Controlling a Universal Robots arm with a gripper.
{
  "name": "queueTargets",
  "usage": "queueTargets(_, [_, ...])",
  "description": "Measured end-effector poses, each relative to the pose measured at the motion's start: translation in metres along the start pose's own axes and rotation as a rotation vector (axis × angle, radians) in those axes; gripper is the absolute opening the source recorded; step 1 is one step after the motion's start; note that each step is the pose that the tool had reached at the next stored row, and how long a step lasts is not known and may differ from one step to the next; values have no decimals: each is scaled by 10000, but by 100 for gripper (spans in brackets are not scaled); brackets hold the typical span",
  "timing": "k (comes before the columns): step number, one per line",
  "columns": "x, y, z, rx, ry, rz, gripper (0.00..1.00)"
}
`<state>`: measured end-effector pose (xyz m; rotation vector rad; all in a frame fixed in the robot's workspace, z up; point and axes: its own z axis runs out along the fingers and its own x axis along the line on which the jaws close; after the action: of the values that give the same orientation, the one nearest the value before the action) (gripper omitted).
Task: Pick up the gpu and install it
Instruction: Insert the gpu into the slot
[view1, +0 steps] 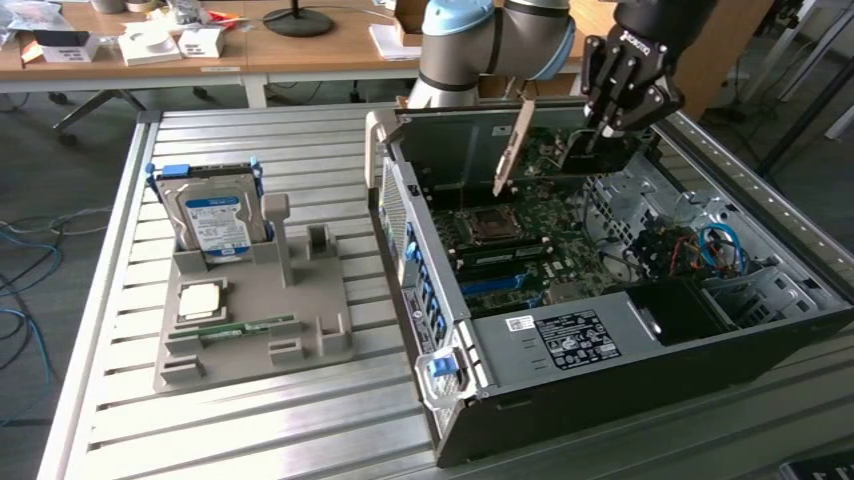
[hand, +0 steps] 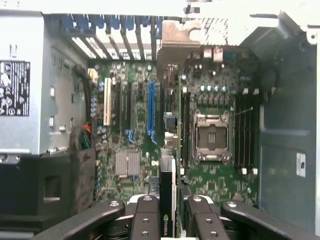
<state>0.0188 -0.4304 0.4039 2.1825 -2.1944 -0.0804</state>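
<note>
The gripper (view1: 603, 132) is closed about halfway, its two fingers (hand: 147, 217) pressed to either face of the gpu (view1: 567, 160) and holding it on edge inside the open computer case (view1: 601, 400). In the wrist view the card runs away from the fingers as a thin dark strip, its metal end bracket (hand: 176, 37) reaching the slotted rear wall of the case. In the exterior view the bracket stands tilted, up near the top rim of the case, and the card sits above the motherboard (view1: 534, 215) – whether its lower edge touches a slot cannot be told.

Just beside the card on one side lies a long blue slot (hand: 151, 107), with a white slot (hand: 106, 107) further off; on the other side is the open processor socket (hand: 212, 137), and beyond it the memory slots (hand: 245, 130). A small heatsink (hand: 127, 163) sits close to the fingers. The power supply (view1: 567, 340) with its label fills the near end of the case, well apart from the card, and blue cables (view1: 721, 245) loop at the exterior view's right.

Outside the case, on the slatted metal table (view1: 267, 430), a grey holder (view1: 300, 330) carries the hard drive (view1: 214, 215) upright, a processor chip (view1: 200, 298) and a memory stick (view1: 247, 327) – all well clear of the arm.
</note>
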Motion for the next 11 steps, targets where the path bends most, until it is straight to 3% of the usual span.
queueTargets(2, [1, 11, 3, 313, 0, -14, 26])
queueTargets(3, [1, 20, 4, 430, -1, -19, 26])
queueTargets(4, [1, 31, 6, 490, -2, -21, 26])
queueTargets(11, [2, 122, 12, 610, -1, -21, 26])
